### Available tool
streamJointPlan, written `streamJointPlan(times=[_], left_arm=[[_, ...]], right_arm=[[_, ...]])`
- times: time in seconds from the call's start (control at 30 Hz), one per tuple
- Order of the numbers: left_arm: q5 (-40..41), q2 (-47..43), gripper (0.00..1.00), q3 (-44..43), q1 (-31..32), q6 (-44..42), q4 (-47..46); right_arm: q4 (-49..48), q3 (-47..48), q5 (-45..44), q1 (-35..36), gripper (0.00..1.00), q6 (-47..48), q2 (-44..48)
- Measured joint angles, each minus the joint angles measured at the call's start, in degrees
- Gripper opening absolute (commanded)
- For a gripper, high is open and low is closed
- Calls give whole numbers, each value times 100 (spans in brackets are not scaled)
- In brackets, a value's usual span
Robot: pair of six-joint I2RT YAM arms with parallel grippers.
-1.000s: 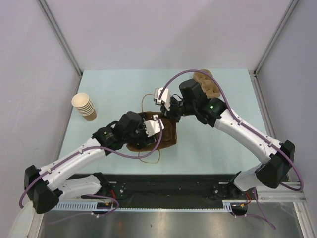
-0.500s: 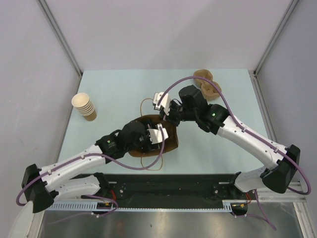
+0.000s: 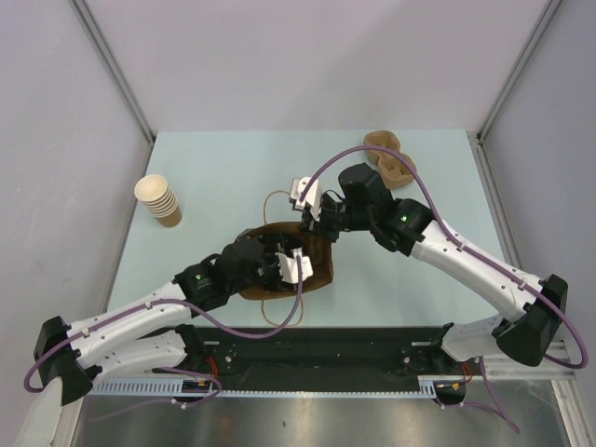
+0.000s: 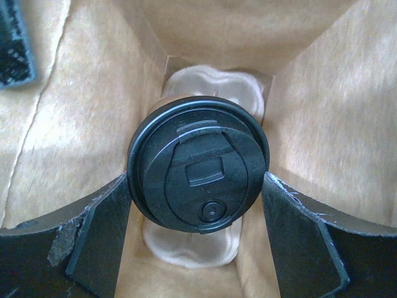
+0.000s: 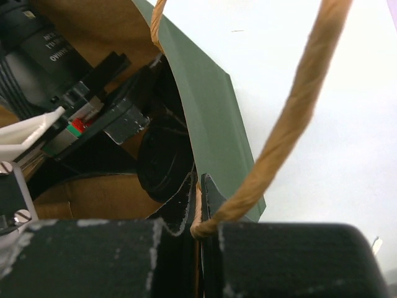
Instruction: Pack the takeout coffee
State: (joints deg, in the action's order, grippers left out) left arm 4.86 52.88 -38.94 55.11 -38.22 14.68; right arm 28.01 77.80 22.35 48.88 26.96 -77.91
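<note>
Currently, the paper bag [image 3: 321,259] stands at the middle of the tabletop [image 3: 214,168], closer to the near edge, with its mouth open upward. The left gripper [image 4: 197,181] reaches down into it. Its jaws are set wide and clasp the coffee cup [image 4: 205,164] at the rim of its black lid, one finger on each side. The cup is upright deep inside the bag. The bag's walls slope in close past both fingers [image 4: 93,242], leaving little room on either side. The right gripper [image 5: 200,194] has its jaws pinched tight on the bag's far rim, and a twine handle [image 5: 291,112] runs down to the pinch.

Bare tabletop stretches from the bag to the left edge, where a stack of pale cups [image 3: 158,200] stands well apart from both arms. A brown moulded tray [image 3: 391,158] sits at the far edge toward the right corner, just behind the right wrist. The bag's other handle [image 3: 279,312] loops out toward the near edge.

From above, the left wrist covers the bag's mouth, so the cup does not show there. In the left wrist view the lid hides nearly all of the cup's paper body. A pale, lobed shape [image 4: 208,77] lies on the bag's floor under the cup; what it is cannot be told. In the right wrist view a dark round form sits inside the bag, too dim to name.
</note>
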Motion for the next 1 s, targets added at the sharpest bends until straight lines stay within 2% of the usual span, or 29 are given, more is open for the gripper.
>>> streamJointPlan(times=[0.2, 0.57, 1.0], left_arm=[[-227, 11, 0, 66, 26, -116, -120], [-245, 599, 0, 35, 44, -79, -219], [-260, 612, 0, 13, 48, -83, -354]], right_arm=[[-15, -68, -76, 120, 0, 2, 107], [-33, -184, -232, 164, 0, 2, 214], [-57, -203, -114, 164, 0, -4, 216]])
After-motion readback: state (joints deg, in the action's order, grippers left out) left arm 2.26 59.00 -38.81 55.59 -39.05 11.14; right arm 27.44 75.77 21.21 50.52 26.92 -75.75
